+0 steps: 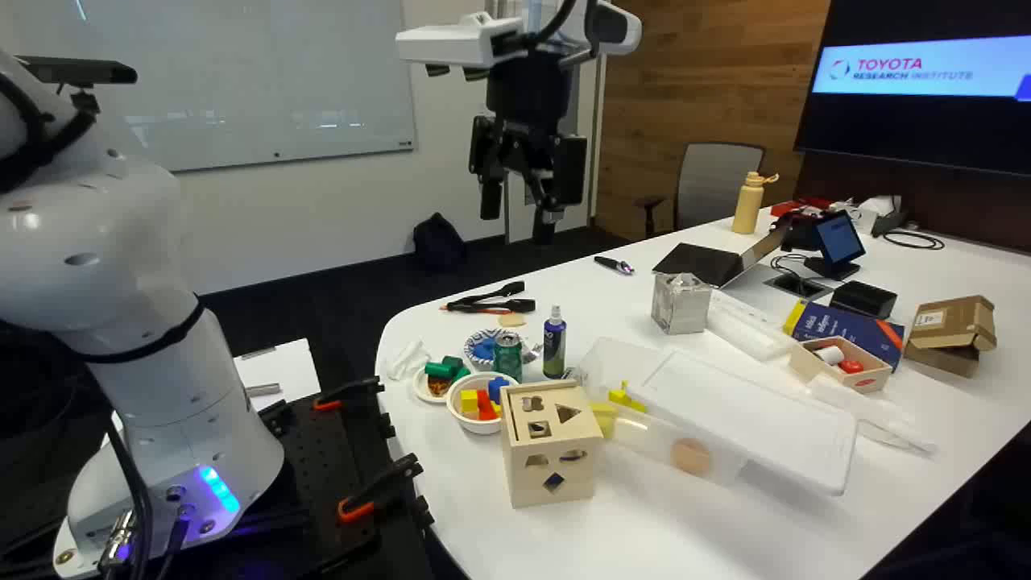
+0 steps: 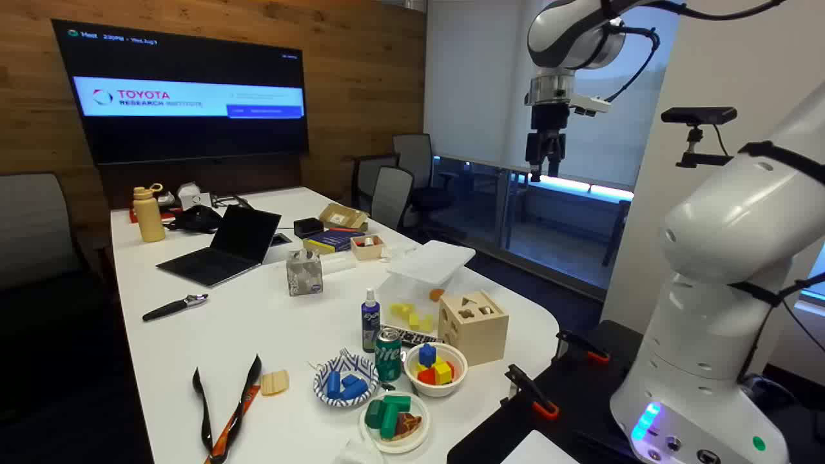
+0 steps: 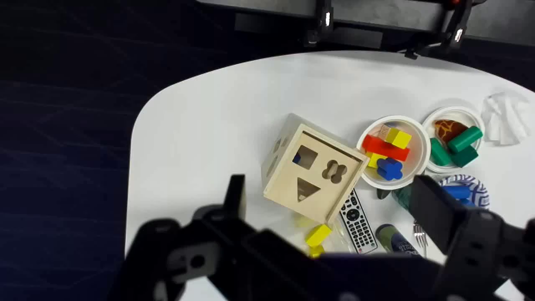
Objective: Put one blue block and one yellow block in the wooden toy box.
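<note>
Wrist view: your jaws hang wide apart, well above the surface (image 3: 196, 142); below them stands the box (image 3: 316, 174), and just beside it, also below, a bowl (image 3: 418, 161) holding a blue block (image 3: 388, 169) and yellow blocks (image 3: 398, 138).

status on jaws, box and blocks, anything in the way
Jaws open, empty, up high. Wooden toy box upright, a blue block and a yellow block in the white bowl beside it. Red block crowding that bowl, may hinder grasping.

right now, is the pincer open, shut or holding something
Pincer: open and holding nothing, its jaws wide apart in the wrist view.
</note>
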Robot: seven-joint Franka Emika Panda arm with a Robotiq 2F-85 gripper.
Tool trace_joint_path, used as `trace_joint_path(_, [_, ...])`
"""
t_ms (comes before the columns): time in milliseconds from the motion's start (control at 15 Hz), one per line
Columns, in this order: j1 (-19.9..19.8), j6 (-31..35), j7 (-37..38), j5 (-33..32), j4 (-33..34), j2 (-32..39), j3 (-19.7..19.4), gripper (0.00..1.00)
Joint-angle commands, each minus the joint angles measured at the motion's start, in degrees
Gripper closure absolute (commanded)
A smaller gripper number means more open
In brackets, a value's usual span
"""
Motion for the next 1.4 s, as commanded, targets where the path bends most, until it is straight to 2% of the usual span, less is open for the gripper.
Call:
trace_joint_path(0, [-0.65, -0.06, -0.24, 0.28, 0.07, 0.10, 0.58, 0.00])
trace_joint_path(267, [1.44, 4.57, 4.63, 1.50, -4.29, 0.95, 4.83, 0.00])
trace_joint_path(400, [3.13, 8.69, 8.51, 3.31, -7.40, 2.36, 7.89, 0.00])
trace_joint_path(600, [6.41, 18.21, 13.77, 5.78, -12.24, 6.34, 13.04, 0.00])
trace_joint_path(800, [9.27, 30.09, 19.04, 7.76, -15.71, 12.76, 17.42, 0.00])
trace_joint_path(1000, [10.01, 42.21, 24.62, 6.18, -16.73, 20.76, 20.66, 0.00])
trace_joint_path(1333, [10.11, 52.95, 26.64, 5.81, -15.24, 33.27, 21.30, 0.00])
